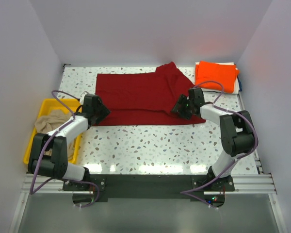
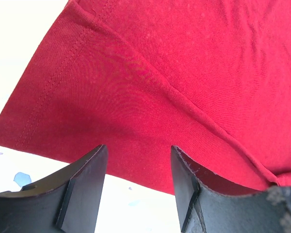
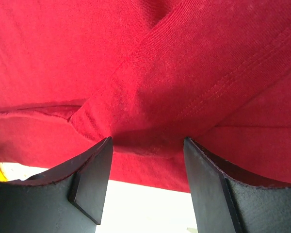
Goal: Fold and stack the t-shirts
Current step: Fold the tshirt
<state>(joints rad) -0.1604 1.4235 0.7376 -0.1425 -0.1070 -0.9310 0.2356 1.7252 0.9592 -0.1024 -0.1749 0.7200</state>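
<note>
Three t-shirts in view, on or beside a speckled table

- Dark red t-shirt: largest item, spread mostly flat across the far middle of the table. Its right part is folded back over the body, which leaves a raised bunch at the far right corner. Near hem lies straight on the table top.
- Yellow tray: at the left edge of the table, beside the left arm.
- Orange t-shirt: folded into a neat rectangle at the far right corner, just beside the red one but apart from it.
- Beige t-shirt: crumpled in the tray, unfolded.
- Left gripper: at the near left corner of the red shirt. Wrist view shows the fingers spread wide and nothing pinched; the stitched hem and one diagonal crease lie just ahead of the tips.
- Right gripper: over the near right part of the red shirt. Wrist view shows the fingers parted, with a folded band of red cloth lying across just past the tips. Not clamped on it; cannot tell if the tips touch the cloth
</note>
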